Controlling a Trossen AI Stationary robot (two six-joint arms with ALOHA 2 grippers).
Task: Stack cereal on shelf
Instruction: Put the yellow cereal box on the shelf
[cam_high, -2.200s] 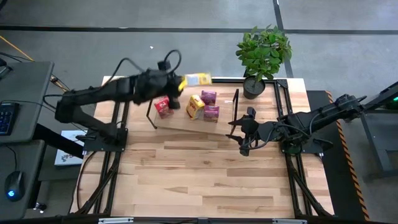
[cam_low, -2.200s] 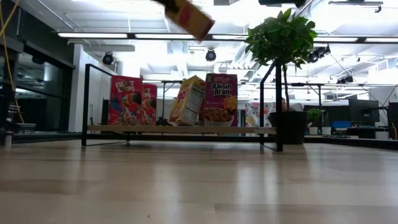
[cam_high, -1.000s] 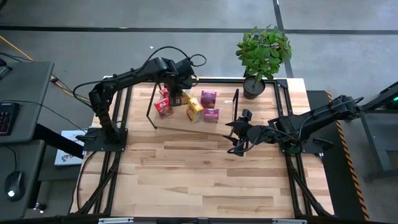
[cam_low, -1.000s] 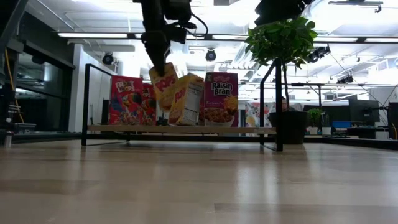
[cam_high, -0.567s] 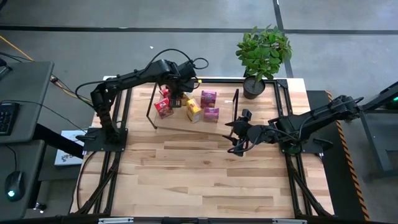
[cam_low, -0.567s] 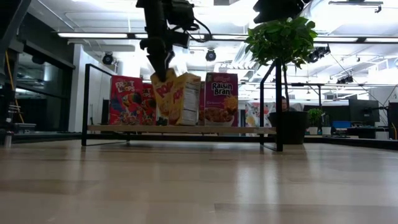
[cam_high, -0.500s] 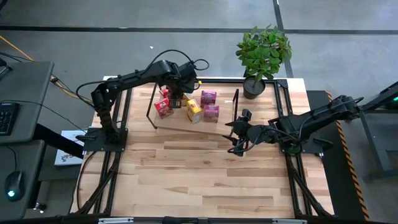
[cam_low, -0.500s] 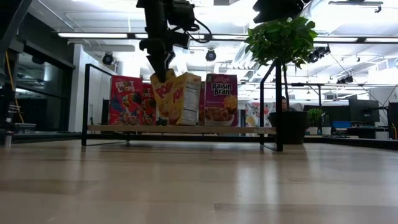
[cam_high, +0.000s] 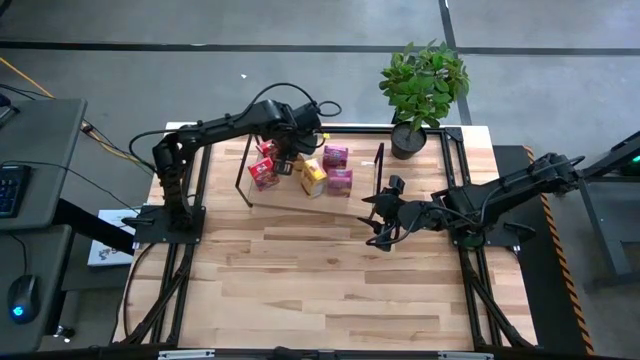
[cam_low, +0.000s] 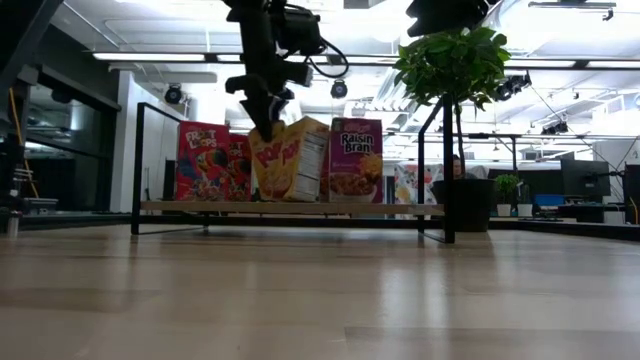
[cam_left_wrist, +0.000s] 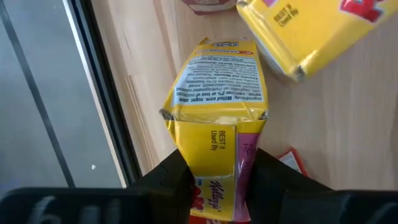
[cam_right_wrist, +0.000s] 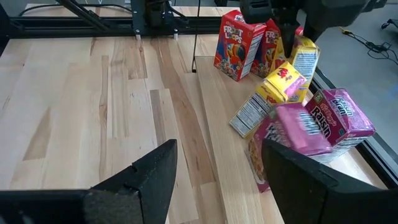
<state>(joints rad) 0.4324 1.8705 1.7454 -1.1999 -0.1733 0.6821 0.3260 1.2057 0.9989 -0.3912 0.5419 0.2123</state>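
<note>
The shelf (cam_high: 300, 205) stands at the table's far middle, a light board with black wire end frames (cam_low: 140, 165). On it stand two red boxes (cam_low: 203, 160), a tilted yellow box (cam_low: 308, 158) and two magenta boxes (cam_high: 337, 168), one showing in the low view (cam_low: 355, 160). My left gripper (cam_low: 266, 118) is above the shelf, shut on the second yellow box (cam_low: 268, 165), between the red boxes and the tilted yellow one. My right gripper (cam_high: 384, 222) hangs open and empty by the shelf's right end frame. My left gripper pinches the yellow box's upper end (cam_left_wrist: 214, 158) between its two fingers (cam_left_wrist: 171, 180), one on each broad face. The fingers come from above, pointing down. The box stands nearly upright below them, and its bottom edge (cam_low: 270, 198) is at the shelf board.
A potted plant (cam_high: 423, 85) stands at the table's far right corner, close behind the shelf's right end. Bare wooden tabletop (cam_high: 320, 280) spreads across the near half. The left arm (cam_high: 200, 135) reaches in from the left.
My left gripper has gone down toward the shelf board with the yellow box, still shut on it. The box, tilted and clear of the board a second ago, now stands nearly upright at the board next to the tilted yellow box.
</note>
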